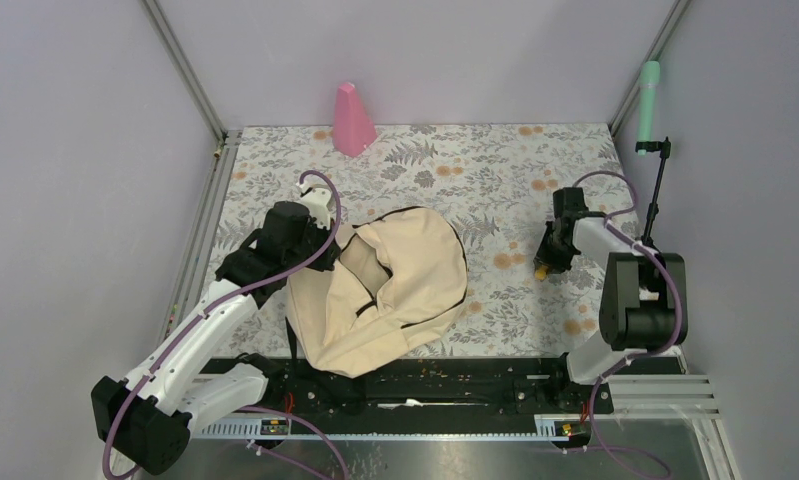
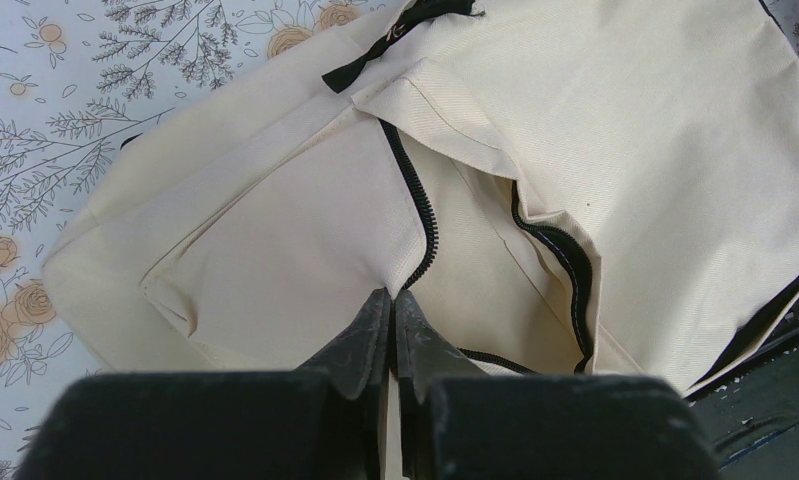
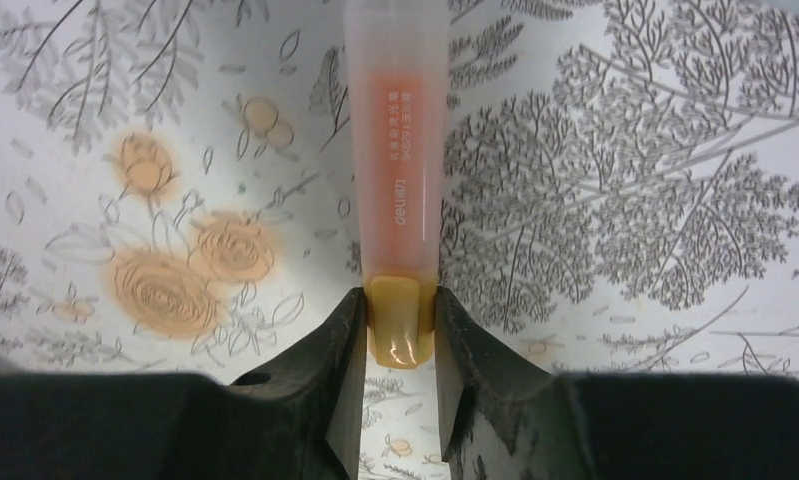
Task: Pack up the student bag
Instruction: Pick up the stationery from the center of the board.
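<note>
The student bag (image 2: 625, 120) looks floppy and light, so the left gripper (image 2: 392, 300) pinched shut on its zipper-edge fabric seems right, and the right gripper (image 3: 400, 320) is squeezing the slick highlighter (image 3: 395, 150) by its cap.

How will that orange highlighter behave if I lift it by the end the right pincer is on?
The highlighter looks rigid, smooth plastic, so probably light but slippery. The right pincer grips only its yellow cap end, so the long barrel may pivot downward. Being rounded, it would likely roll if released.
</note>
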Action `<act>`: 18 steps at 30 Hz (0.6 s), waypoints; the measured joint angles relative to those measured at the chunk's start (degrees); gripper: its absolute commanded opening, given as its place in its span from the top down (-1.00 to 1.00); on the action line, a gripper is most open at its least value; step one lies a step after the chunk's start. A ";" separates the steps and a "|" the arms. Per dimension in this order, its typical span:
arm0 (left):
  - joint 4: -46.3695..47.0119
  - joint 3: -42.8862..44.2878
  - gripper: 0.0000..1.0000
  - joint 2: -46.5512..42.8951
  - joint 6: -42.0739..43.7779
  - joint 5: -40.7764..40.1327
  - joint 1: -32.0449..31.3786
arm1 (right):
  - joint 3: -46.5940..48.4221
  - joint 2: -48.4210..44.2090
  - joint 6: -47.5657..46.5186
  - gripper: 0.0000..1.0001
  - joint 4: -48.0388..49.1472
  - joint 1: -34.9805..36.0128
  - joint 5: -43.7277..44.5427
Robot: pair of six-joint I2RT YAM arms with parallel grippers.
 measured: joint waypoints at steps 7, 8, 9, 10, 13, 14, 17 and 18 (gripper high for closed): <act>0.00 0.00 1.00 0.00 0.00 0.00 0.00 | -5.18 -13.70 -0.26 1.00 1.25 3.04 -1.86; 0.00 0.00 1.00 0.00 0.00 0.00 0.00 | -5.42 -15.34 -0.37 1.00 1.60 3.65 -2.27; 0.00 0.00 1.00 0.00 0.00 0.00 0.00 | -5.73 -17.05 -0.48 1.00 1.95 4.28 -3.13; 0.00 0.00 1.00 0.00 0.00 0.00 0.00 | -6.08 -18.93 -0.68 1.00 2.10 4.92 -3.78; 0.00 0.00 1.00 0.00 0.00 0.02 0.00 | -6.82 -22.88 -1.42 1.00 2.12 6.16 -5.86; 0.00 0.00 1.00 0.00 0.00 0.02 0.00 | -7.08 -24.33 -1.77 1.00 2.05 6.67 -6.82; 0.00 0.00 1.00 0.00 0.00 0.04 0.00 | -7.39 -28.41 -2.47 1.00 2.14 8.87 -10.64; 0.00 0.00 1.00 0.00 0.00 0.04 0.00 | -7.39 -29.73 -2.64 1.00 2.29 9.88 -12.63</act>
